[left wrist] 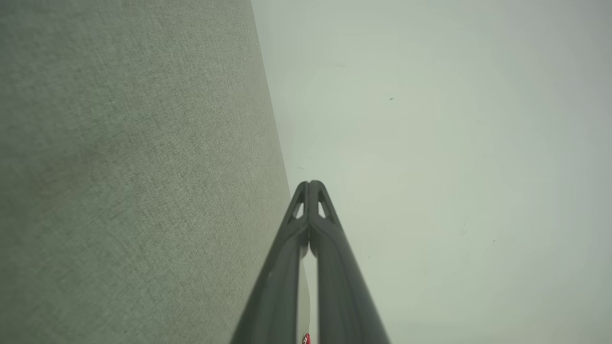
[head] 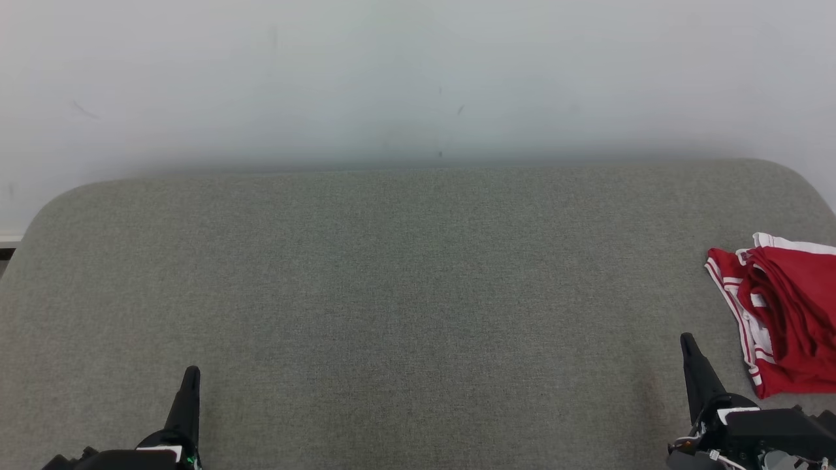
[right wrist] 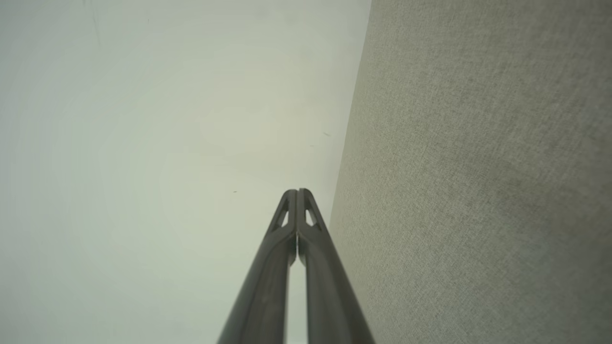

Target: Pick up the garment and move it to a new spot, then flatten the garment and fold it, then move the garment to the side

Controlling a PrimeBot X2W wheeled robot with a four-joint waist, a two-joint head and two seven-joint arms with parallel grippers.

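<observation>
Head view: a broad pad (head: 418, 294) covered in grey-green woven cloth stretches out before me. Its far corners are rounded, and it runs back to a plain pale wall (head: 418, 78) marked with a few faint dark scuffs. My left claw (head: 191, 375) rises at the lower left and my right claw (head: 687, 343) at the lower right, both over the cloth. Both are clenched on nothing. In each wrist view the two dark fingers (left wrist: 282, 277) meet at their tips, with woven cloth on one side and wall on the other. The garment (head: 790, 313), red with white stripes along its edges, lies in a folded heap at the pad's right edge. The frame cuts it off, and it sits just beside my right claw without touching it.
</observation>
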